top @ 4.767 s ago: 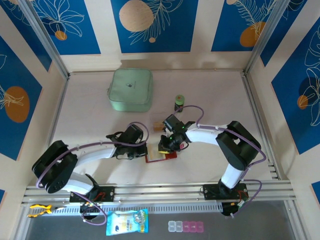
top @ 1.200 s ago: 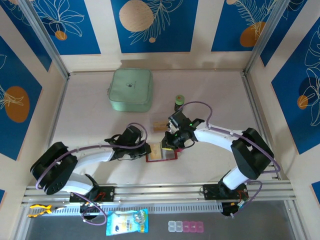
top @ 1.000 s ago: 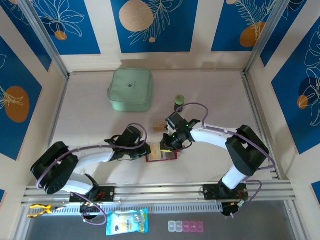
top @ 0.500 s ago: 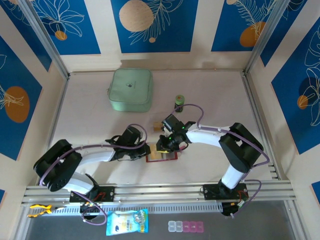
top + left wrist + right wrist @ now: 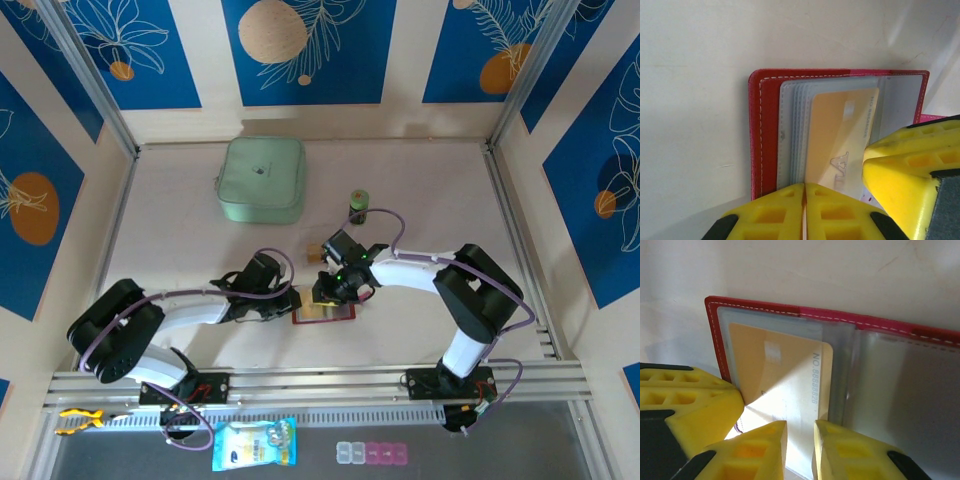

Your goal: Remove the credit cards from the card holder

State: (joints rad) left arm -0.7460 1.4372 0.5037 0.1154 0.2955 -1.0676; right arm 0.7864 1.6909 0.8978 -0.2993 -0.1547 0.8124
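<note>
Currently, in the top view, the card holder [image 5: 323,312] lies open and flat on the desk [image 5: 430,200], at about 5 o'clock from the mint-green case [image 5: 262,178].

Left jaws: closed tight with nothing between them, tips down at the holder's 9 o'clock edge. We judge that they pin it. Right jaws: a narrow gap, tips over the bare end of the orange-tan credit card [image 5: 780,375] on the holder's 12 o'clock side. We cannot tell whether they have hold of it.

Step in hand, as we read it: draw this card out. The left jaws should press down so the holder does not slide. The right jaws should close on bare card only, clear of the pocket film, then pull low and straight along the pocket. The card sits slightly skewed, so a corner could catch.

Contents: one card, its far end under the front clear pocket [image 5: 790,125]. A stack of clear pockets lies behind it; we cannot tell whether they hold more cards. The case is shut, contents hidden.
</note>
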